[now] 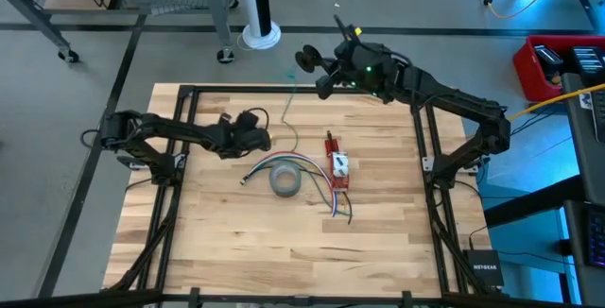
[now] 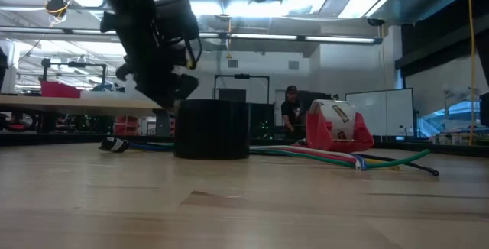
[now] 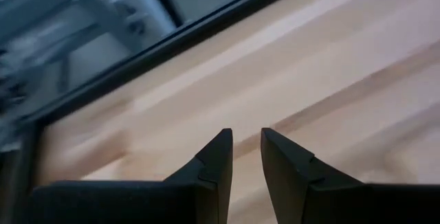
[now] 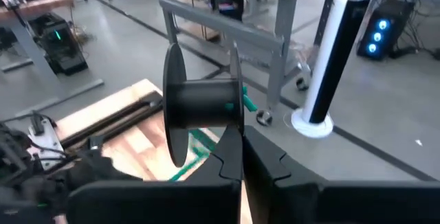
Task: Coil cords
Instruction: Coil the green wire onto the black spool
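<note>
Right gripper (image 4: 240, 141) is clamped on a black spool (image 4: 203, 107) trailing green cord (image 1: 289, 110) toward the narrowly parted, empty left gripper (image 1: 260, 138); slack below the spool risks snagging the tape roll (image 1: 285, 179) nearby.

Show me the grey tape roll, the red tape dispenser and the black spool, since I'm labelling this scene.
grey tape roll (image 1: 285, 180), high view, on its top ring.
red tape dispenser (image 1: 338, 168), high view, on its body.
black spool (image 4: 204, 104), right wrist view, on its barrel between the flanges.
</note>
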